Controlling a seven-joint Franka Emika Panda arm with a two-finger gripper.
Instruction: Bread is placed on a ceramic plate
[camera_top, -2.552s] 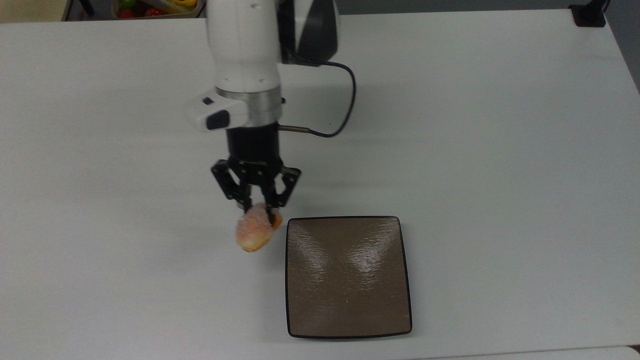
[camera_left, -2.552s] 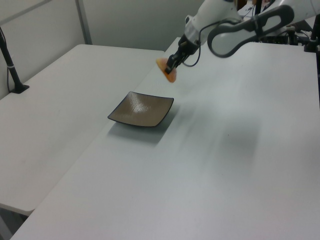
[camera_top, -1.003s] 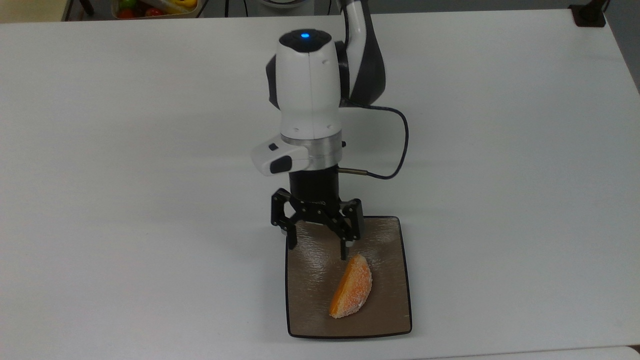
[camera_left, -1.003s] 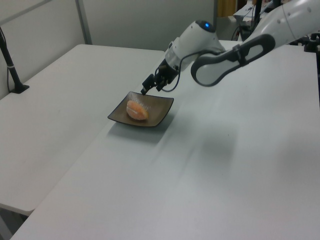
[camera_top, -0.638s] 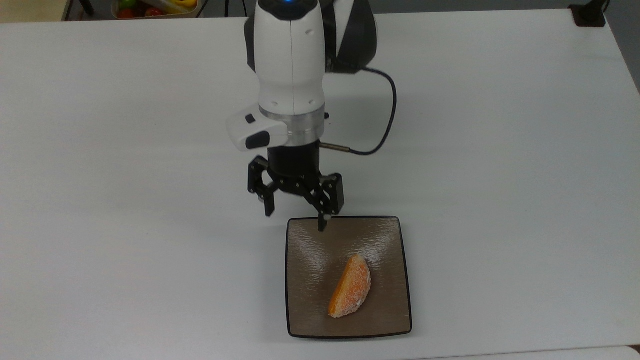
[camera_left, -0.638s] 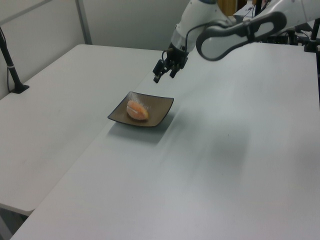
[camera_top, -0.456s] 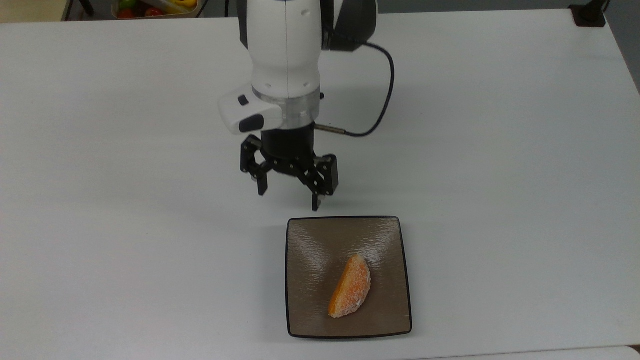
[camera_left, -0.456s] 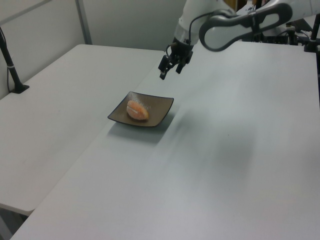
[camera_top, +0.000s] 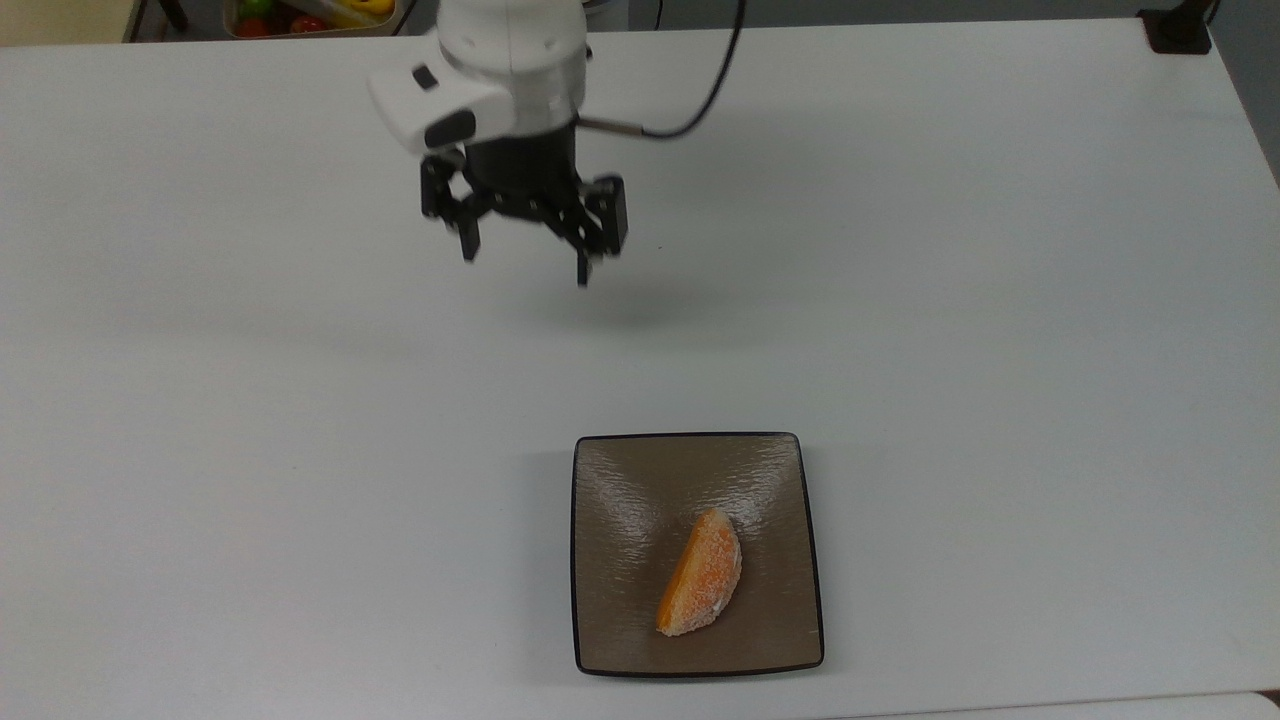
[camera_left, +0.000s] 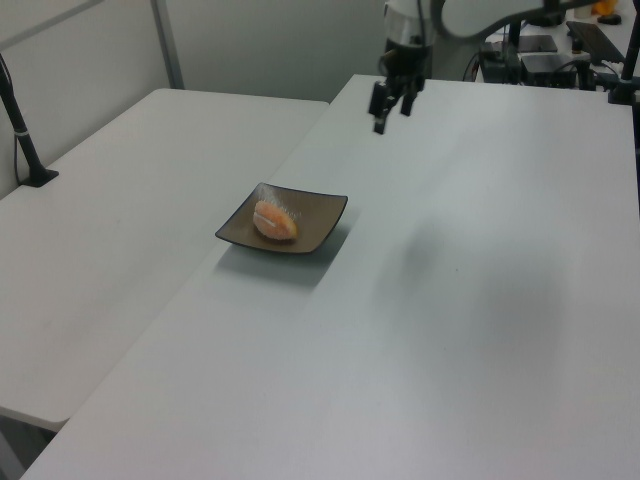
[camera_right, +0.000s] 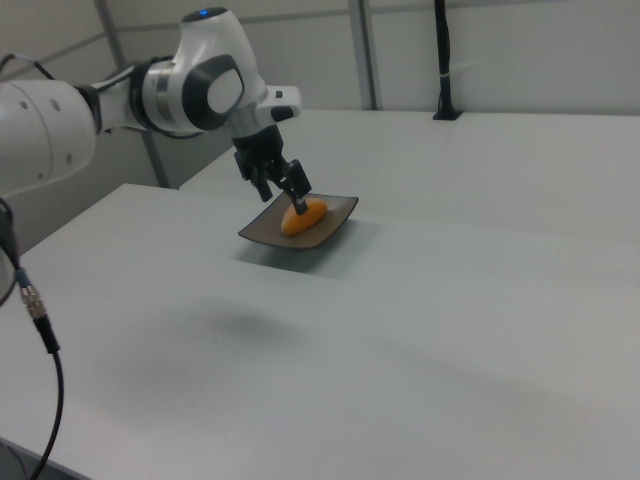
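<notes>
The bread (camera_top: 703, 575), an orange half-oval bun with white crumbs, lies on the square brown ceramic plate (camera_top: 635, 500), toward the top view's right half. In the left view the bread (camera_left: 274, 219) rests in the middle of the plate (camera_left: 318, 212). My gripper (camera_top: 525, 266) hangs open and empty above the bare table, well away from the plate toward the top view's upper left. The left view has the gripper (camera_left: 391, 118) high beyond the plate. In the right view the gripper (camera_right: 282, 200) overlaps the bread (camera_right: 308, 213) and plate (camera_right: 338, 208) behind it.
A bin of colourful items (camera_top: 310, 14) sits past the table's far edge. A black post base (camera_top: 1178, 30) stands at the top view's upper right corner. A black cable (camera_top: 700, 95) trails from the wrist. White table (camera_top: 1000, 300) spreads around the plate.
The gripper carried the bread over the plate and let it go. It has since risen and drawn back toward the top view's top left, staying open; the bread lies still.
</notes>
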